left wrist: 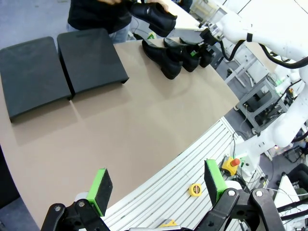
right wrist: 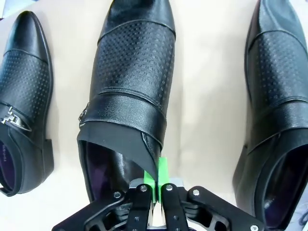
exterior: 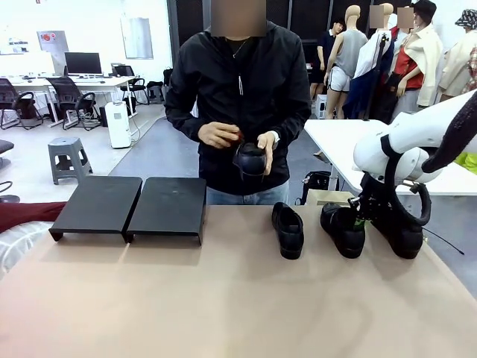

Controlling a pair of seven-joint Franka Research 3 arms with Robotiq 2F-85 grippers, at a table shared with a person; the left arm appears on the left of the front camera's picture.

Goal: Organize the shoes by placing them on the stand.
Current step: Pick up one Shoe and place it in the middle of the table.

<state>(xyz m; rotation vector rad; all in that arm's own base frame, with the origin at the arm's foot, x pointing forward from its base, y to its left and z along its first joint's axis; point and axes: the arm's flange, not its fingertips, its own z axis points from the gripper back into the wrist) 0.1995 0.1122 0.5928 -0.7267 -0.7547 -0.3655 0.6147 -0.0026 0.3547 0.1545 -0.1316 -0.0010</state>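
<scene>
Right gripper is pinched shut on the collar edge of the middle shoe, green pads nipping the thin leather beside the opening. The shoe sits flat on the table, not lifted. It's the middle one of three in a row at the robot's right, with one shoe on one side and another on the other, close but apart. The fourth shoe is in the person's hands past the far edge.

Key relation: the stand lies well apart from the gripped shoe, off to the robot's left across the table, both panels bare. The shoe's long axis runs near-to-far, toe away from the robot's side, so the carry looks like a sideways sweep left with little turning. The leftmost shoe lies between the grip and the stand, so a lift first is likely needed.

Left gripper is spread wide, holding nothing, hanging over the near table edge. It's nearer the stand than the right one but well away from all the shoes.
</scene>
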